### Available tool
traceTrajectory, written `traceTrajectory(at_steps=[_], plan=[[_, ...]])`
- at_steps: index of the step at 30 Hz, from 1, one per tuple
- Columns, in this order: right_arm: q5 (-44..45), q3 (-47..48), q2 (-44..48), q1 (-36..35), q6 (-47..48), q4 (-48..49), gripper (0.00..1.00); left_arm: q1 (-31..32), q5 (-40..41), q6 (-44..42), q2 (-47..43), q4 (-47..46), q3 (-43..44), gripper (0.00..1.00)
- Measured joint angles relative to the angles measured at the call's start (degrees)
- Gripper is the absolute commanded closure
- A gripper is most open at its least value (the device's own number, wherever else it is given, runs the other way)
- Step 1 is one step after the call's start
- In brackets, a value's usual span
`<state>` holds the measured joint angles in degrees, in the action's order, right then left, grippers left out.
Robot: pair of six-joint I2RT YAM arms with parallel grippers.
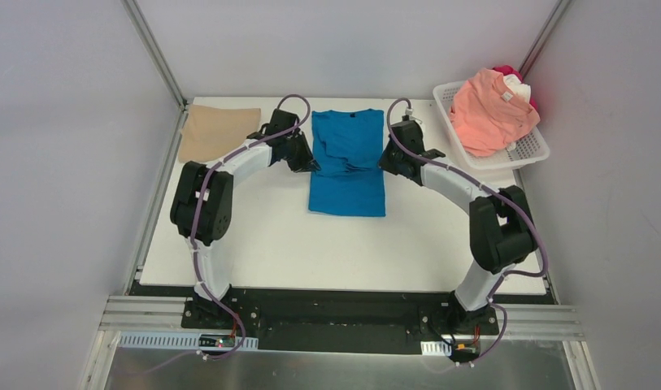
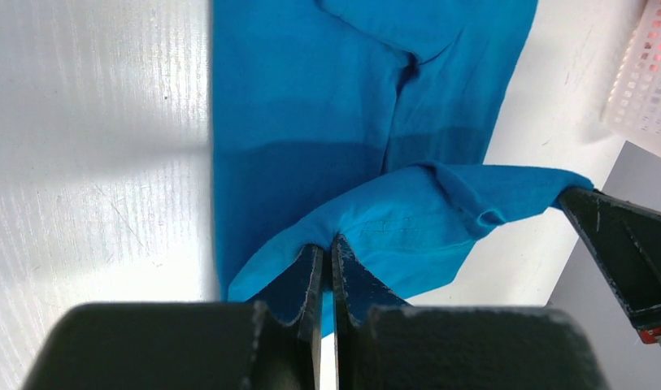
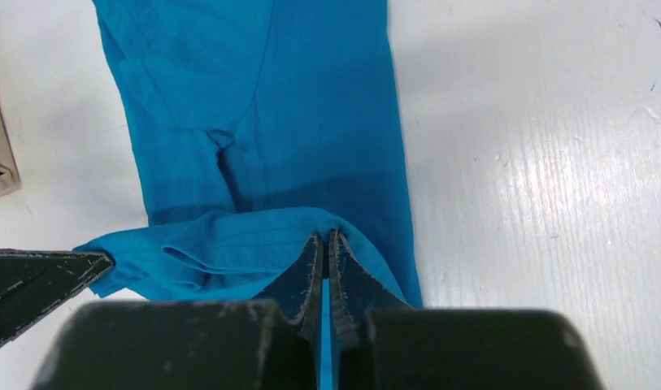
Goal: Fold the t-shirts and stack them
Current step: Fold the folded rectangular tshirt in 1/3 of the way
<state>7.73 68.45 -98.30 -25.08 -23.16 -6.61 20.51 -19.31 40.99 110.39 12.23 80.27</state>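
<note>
The blue t-shirt (image 1: pixel 347 166) lay on the table (image 1: pixel 262 244) at mid-width, nearer the far edge than the near edge. Its long axis ran from the near edge to the far edge, with the collar pointing toward the far edge and the hem toward the near edge. The sides appeared folded inward, giving a narrow rectangular outline. The left hand (image 2: pixel 328 244) was at the garment's left side edge, about halfway along its length, with both fingers pressed together on a pinch of blue cloth. The right hand (image 3: pixel 324 237) was at the opposite side edge at the same station, its fingers likewise clamped on blue cloth. A band of the fabric spanned the shirt's width between the two hands and sat raised above the flat layer beneath it, casting a shadow there. The tan t-shirt (image 1: pixel 217 132) lay folded flat at the far left corner of the table, apart from the blue garment. A white lattice basket (image 1: pixel 506 160) stood at the far right corner. A salmon-pink t-shirt (image 1: pixel 491 110) was heaped in it on top, with a white t-shirt (image 1: pixel 515 85) and a red t-shirt (image 1: pixel 506 71) partly showing behind it.
</note>
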Motion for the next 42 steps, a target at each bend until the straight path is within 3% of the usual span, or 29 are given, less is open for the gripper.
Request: traceTrajectory(at_steps=[10,12,13,15,16,19,20,21,24,29,38,42], plan=[[-1.16,2.64,-5.53,1.22,-0.15,-0.11,0.99,-0.44,-0.59,-0.52,4.07,0.11,2.40,0.84],[-1.18,3.80,-7.02,1.49,-0.17,-0.24,0.95,-0.83,-0.57,-0.55,4.59,0.20,2.73,0.77],[-1.16,4.92,-8.02,1.66,-0.17,-0.50,0.88,-1.09,-0.57,-0.55,4.83,0.28,2.99,0.72],[-1.05,7.30,-9.90,1.99,-0.33,-0.85,0.63,-1.64,-0.22,-0.42,5.64,0.76,4.39,0.62],[-0.87,8.70,-10.91,2.12,-0.48,-1.05,0.52,-1.99,-0.17,-0.31,6.27,0.70,5.42,0.51],[-0.24,12.59,-12.90,2.51,-0.39,-1.79,0.35,-3.28,-0.20,-0.09,7.91,0.61,8.87,0.12],[0.09,13.46,-13.14,2.58,-0.39,-1.90,0.29,-3.76,-0.11,-0.11,8.24,0.57,9.92,0.03],[0.70,14.45,-13.22,2.67,-0.13,-2.23,0.21,-4.20,0.04,-0.11,8.33,0.50,10.71,0.01],[2.51,15.93,-12.98,2.86,0.15,-2.47,0.01,-5.53,0.07,0.24,8.22,0.37,12.44,0.01],[4.04,12.00,-8.98,2.89,0.07,-3.08,0.01,-6.78,-0.09,-0.44,4.85,0.09,9.40,0.01],[-2.27,-6.05,7.48,2.93,-5.92,-5.38,0.01,-3.34,-2.71,-1.36,-11.58,0.55,-12.04,0.01],[-7.26,-12.28,10.40,2.93,-10.40,-6.01,0.01,0.59,-2.36,-0.70,-13.22,0.59,-18.49,0.09]])
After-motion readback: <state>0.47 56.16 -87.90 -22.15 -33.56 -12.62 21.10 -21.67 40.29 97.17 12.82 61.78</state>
